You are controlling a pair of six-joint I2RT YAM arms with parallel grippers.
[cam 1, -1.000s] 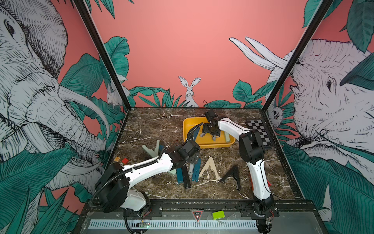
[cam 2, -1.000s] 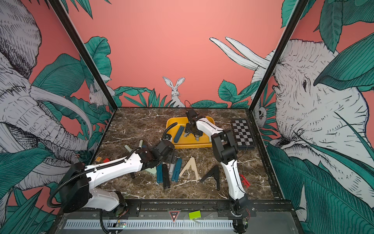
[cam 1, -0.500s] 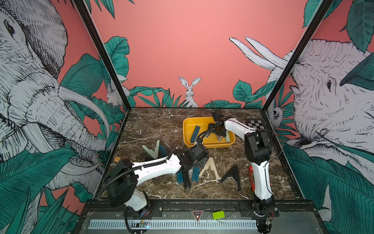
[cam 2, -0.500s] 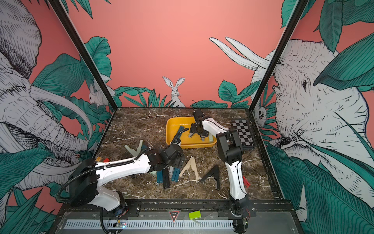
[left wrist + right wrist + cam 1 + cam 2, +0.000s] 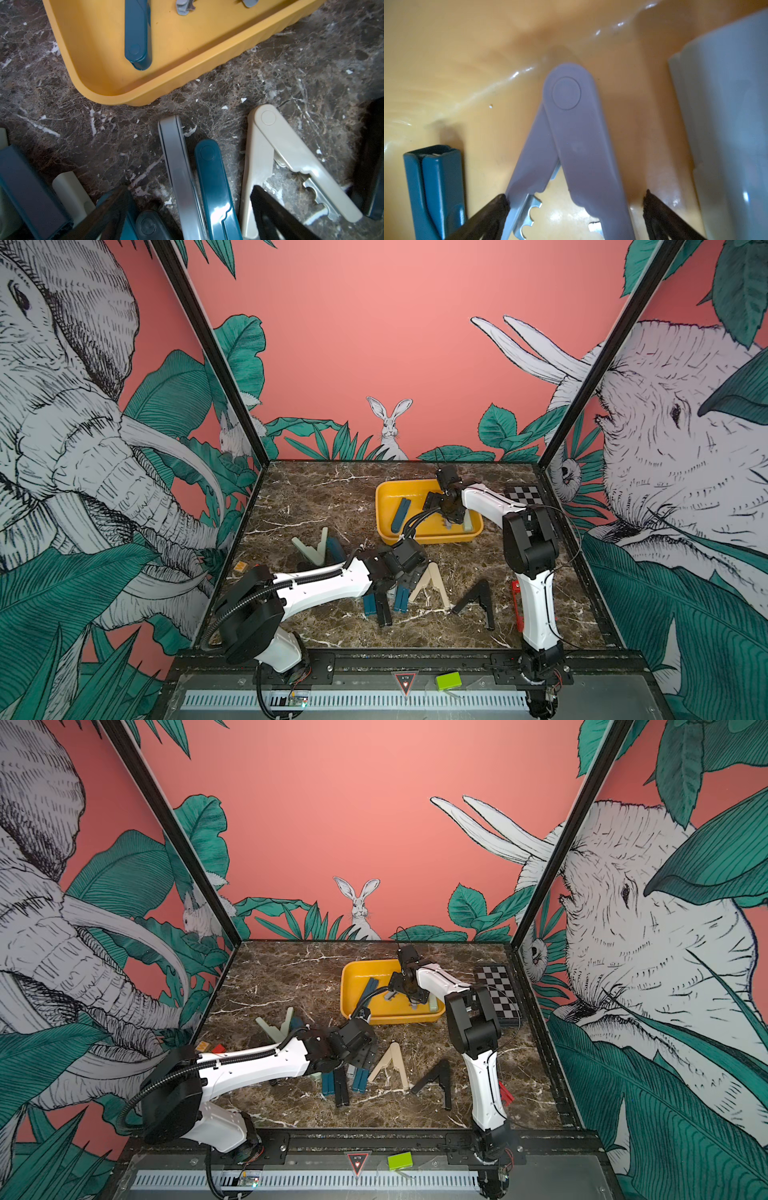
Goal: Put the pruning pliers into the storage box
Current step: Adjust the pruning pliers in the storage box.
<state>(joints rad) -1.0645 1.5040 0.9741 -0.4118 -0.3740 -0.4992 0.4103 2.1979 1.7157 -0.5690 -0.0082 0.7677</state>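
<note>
The yellow storage box (image 5: pixel 428 537) (image 5: pixel 390 1017) stands at the back middle and holds a teal pruning pliers (image 5: pixel 400 515), a grey one (image 5: pixel 577 141) and a pale one (image 5: pixel 726 124). My right gripper (image 5: pixel 451 518) (image 5: pixel 576 199) is low inside the box and open. The grey pliers lie on the box floor between its fingers (image 5: pixel 496 207). My left gripper (image 5: pixel 409 576) (image 5: pixel 189 212) hangs open over a cluster of pliers on the table. It straddles a folded grey one (image 5: pixel 176 166) and a teal one (image 5: pixel 214 182), beside a beige V-shaped one (image 5: pixel 291 153).
More pliers lie loose: a black V (image 5: pixel 478 601) at the front right, a mint V (image 5: pixel 311 549) at the left, a thin red one (image 5: pixel 516 601) by the right arm's base. A chequered board (image 5: pixel 523 494) sits right of the box. Small orange block (image 5: pixel 240 566) at the far left.
My left gripper has moved right and toward the front, over the cluster of pliers. My right gripper has opened wider in the box, and its elbow has swung right.
</note>
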